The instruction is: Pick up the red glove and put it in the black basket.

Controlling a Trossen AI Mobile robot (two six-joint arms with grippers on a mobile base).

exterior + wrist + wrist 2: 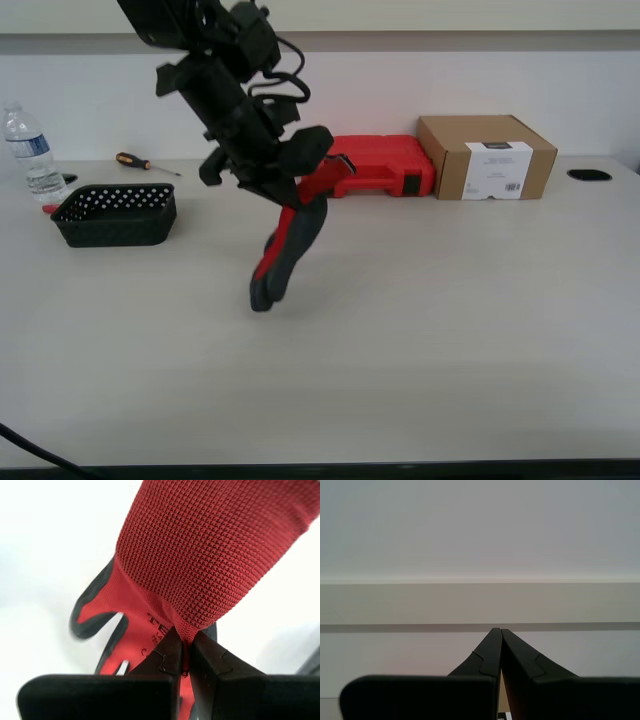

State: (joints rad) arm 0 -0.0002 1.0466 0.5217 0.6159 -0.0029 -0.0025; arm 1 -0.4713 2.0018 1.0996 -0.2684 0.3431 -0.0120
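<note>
Gloves: one (284, 250)
Baskets: one (115, 216)
Cases: one (378, 166)
Boxes: one (486, 157)
Bottles: one (30, 152)
Screwdrivers: one (143, 163)

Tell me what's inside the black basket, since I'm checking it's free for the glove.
Nothing shows above the black basket rim in the exterior view; its near wall hides the floor. The red glove hangs from my first gripper.
</note>
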